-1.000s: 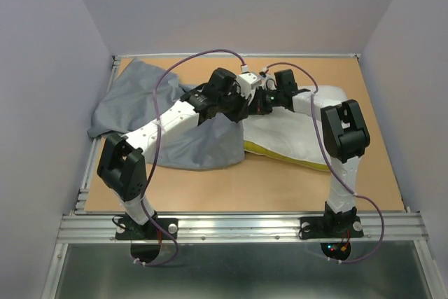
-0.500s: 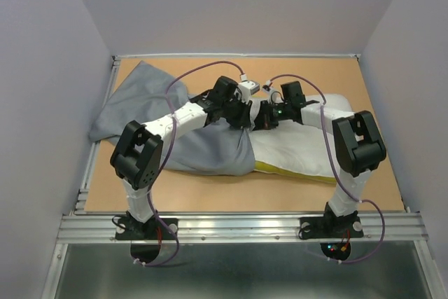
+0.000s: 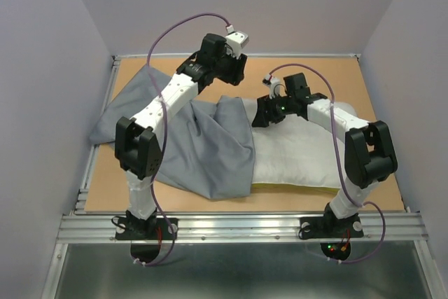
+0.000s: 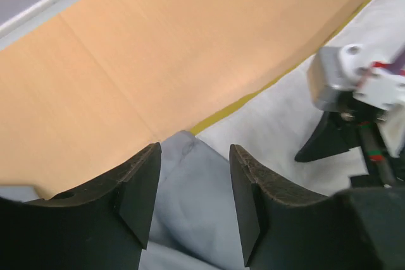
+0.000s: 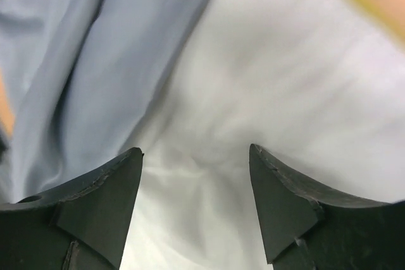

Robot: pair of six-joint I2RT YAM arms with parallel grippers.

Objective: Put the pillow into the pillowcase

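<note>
The white pillow (image 3: 301, 152) lies at the right of the table, with its yellow band (image 3: 294, 187) along the near edge. The grey pillowcase (image 3: 203, 152) lies wrinkled to its left, and its right edge overlaps the pillow's left end. How far the pillow reaches inside is hidden. My left gripper (image 3: 234, 75) hangs open above the back of the table. In its wrist view the gripper (image 4: 193, 150) holds nothing, and the pillowcase (image 4: 183, 194) lies below it. My right gripper (image 3: 259, 117) stands open just over the pillow (image 5: 272, 80), beside the pillowcase edge (image 5: 95, 49), and it too holds nothing.
The wooden table (image 3: 315, 75) is fenced by a metal rim and grey walls on three sides. Purple cables (image 3: 175, 26) loop above both arms. The right wrist camera (image 4: 354, 86) shows in the left wrist view.
Both grippers have opened and let go of the fabric. The left arm has risen and swung toward the back. The pillowcase has dropped and spread toward the front edge.
</note>
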